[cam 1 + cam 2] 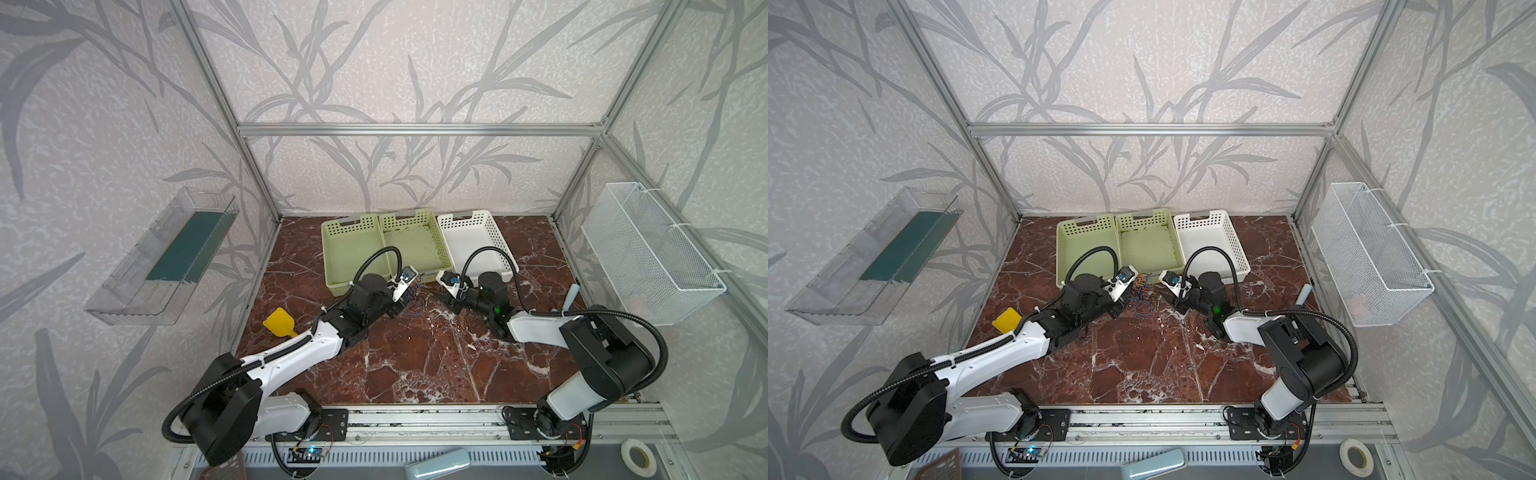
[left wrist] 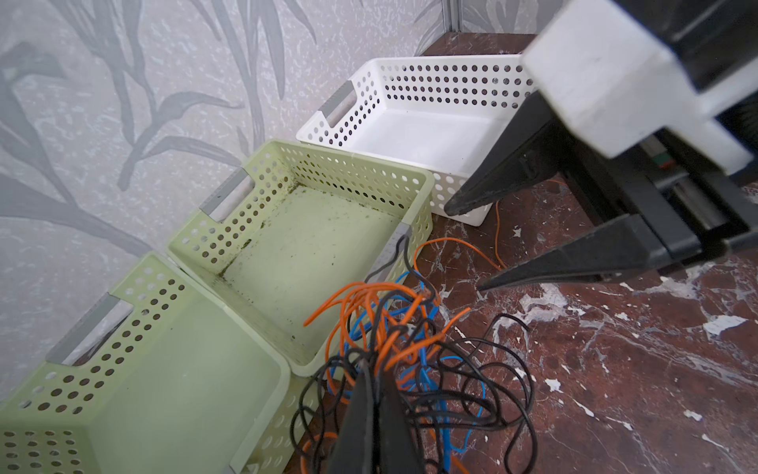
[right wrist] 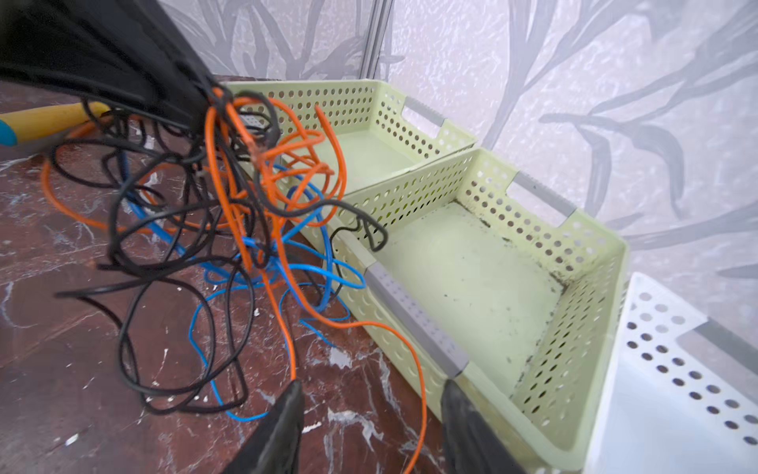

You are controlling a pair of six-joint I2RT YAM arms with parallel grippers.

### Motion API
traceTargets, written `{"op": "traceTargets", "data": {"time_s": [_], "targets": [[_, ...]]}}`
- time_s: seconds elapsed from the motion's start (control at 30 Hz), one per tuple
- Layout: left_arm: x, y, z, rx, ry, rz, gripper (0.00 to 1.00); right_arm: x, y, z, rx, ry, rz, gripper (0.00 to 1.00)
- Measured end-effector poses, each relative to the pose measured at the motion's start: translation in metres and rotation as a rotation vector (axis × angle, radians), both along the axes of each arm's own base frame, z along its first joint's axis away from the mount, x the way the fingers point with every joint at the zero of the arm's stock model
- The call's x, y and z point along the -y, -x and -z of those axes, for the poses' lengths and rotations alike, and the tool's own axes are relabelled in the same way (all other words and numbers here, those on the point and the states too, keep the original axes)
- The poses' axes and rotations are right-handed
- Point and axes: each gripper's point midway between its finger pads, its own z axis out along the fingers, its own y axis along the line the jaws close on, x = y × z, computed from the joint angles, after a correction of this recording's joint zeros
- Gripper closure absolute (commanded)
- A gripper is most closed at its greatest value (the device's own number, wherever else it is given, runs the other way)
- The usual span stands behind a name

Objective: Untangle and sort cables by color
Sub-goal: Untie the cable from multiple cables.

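The cables (image 2: 410,340) are one tangle of thin orange, blue and black wires beside the green baskets, seen in both top views (image 1: 417,297) (image 1: 1142,297). My left gripper (image 2: 375,365) is shut on the top of the bundle, and loops hang from it to the marble floor (image 3: 246,197). My right gripper (image 3: 371,385) stands open, low and just right of the tangle. One orange strand curves through the gap between its fingers, and another ends at one fingertip (image 3: 293,385). From the left wrist view, the right gripper (image 2: 465,248) is spread in front of the white basket.
Two light green baskets (image 1: 353,257) (image 1: 415,245) and a white basket (image 1: 478,241) stand in a row at the back wall. A yellow scoop (image 1: 280,322) lies left of the left arm. A wire basket (image 1: 648,249) hangs on the right wall, a clear shelf (image 1: 166,257) on the left.
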Motion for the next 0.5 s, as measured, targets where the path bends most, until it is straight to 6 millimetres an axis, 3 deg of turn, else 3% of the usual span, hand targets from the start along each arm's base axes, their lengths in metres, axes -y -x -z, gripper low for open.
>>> {"op": "traceTargets", "data": {"time_s": [0.33, 0.5], "targets": [[0.001, 0.0, -0.003, 0.012, 0.004, 0.008, 1.0, -0.01, -0.023, -0.011, 0.024, 0.075, 0.021, 0.47], [0.002, 0.002, -0.01, 0.027, 0.017, 0.013, 1.0, -0.015, -0.031, 0.001, -0.001, 0.091, 0.023, 0.47]]}}
